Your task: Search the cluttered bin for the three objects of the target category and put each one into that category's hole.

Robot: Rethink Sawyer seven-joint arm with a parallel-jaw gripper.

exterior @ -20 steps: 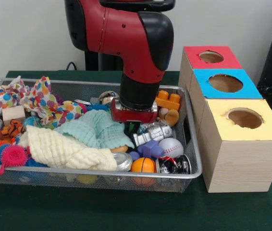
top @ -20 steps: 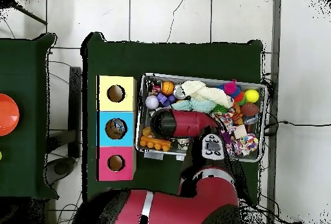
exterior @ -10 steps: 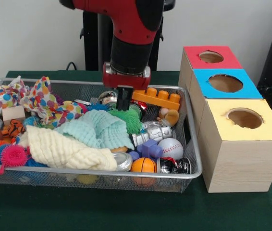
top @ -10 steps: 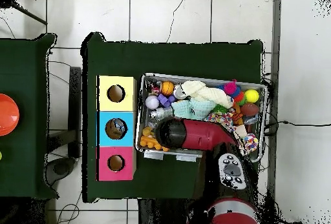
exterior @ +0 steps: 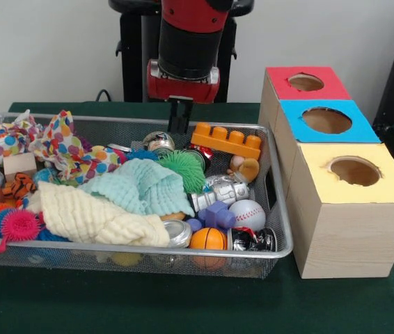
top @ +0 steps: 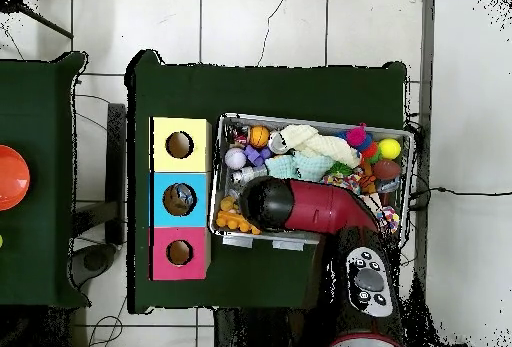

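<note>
Since the earlier frames the arm has risen out of the wire bin (exterior: 134, 252) and drawn back toward its far rim, uncovering a green spiky ball (exterior: 182, 171) and the whole of an orange toy brick (exterior: 225, 140).

Nearest the camera, against the bin's front rim, lie a small basketball (exterior: 207, 239) and, just behind it, a baseball (exterior: 248, 212). Pale yellow and mint cloths (exterior: 113, 209) cover the middle of the bin. The green spiky ball sits behind the cloths, and the orange toy brick rests beyond it, close to the far rim. The brick's long axis runs across the picture and tilts slightly down to the right.

The gripper (exterior: 180, 118) hangs above the far rim, clear of all contents. The brick lies below it and a little to its picture-right. The jaws show only as one dark block, so how far they are open cannot be told. Nothing is seen hanging from them.

The frames do not reveal the target category, so the task's three objects cannot be singled out, and something already lies inside the blue box. Right of the bin stand the yellow box (exterior: 357, 188), the blue box (exterior: 327, 120) and the red box (exterior: 305, 82), ordered near to far, each with one hole on top. Any carry from the bin therefore runs to picture-right.
</note>
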